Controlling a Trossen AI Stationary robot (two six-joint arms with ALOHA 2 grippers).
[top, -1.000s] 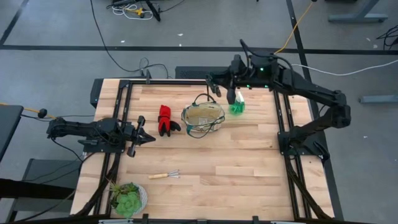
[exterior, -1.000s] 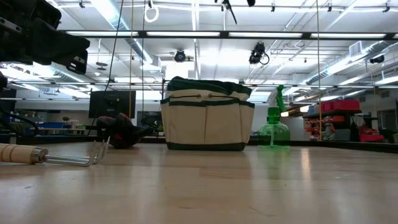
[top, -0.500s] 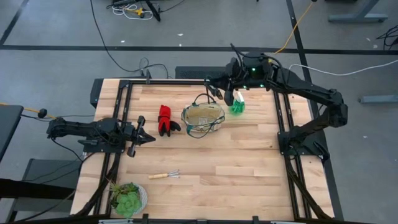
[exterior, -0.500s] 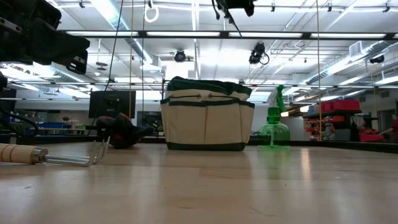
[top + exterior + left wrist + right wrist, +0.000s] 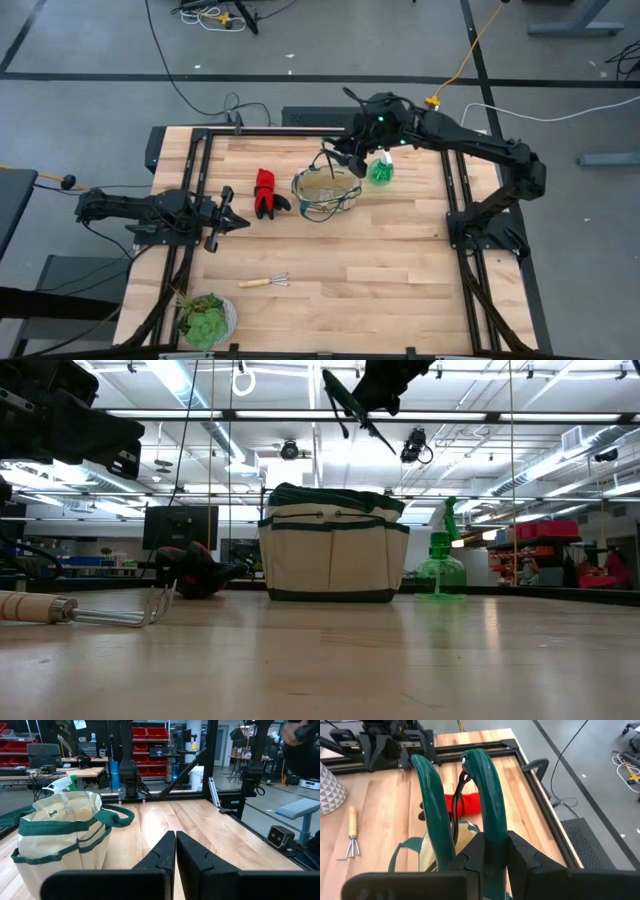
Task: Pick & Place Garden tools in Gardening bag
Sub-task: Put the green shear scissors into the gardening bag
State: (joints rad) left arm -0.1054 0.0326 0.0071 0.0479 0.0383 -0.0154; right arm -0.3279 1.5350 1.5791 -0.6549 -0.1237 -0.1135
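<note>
High view: the right end effector (image 5: 347,158) holds the pruning shears (image 5: 338,152) over the gardening bag (image 5: 326,192).

Low view: the shears hang above the bag.

Right wrist view: fingers clamp the green handles.

Left end effector (image 5: 235,222), closed and empty, waits at the tabletop's (image 5: 350,270) left edge.

Bag (image 5: 327,189) mouth open; handles (image 5: 325,160) flop outward.

Two dark, slim jointed arms, the right arm (image 5: 470,145) showing small green lights.
</note>
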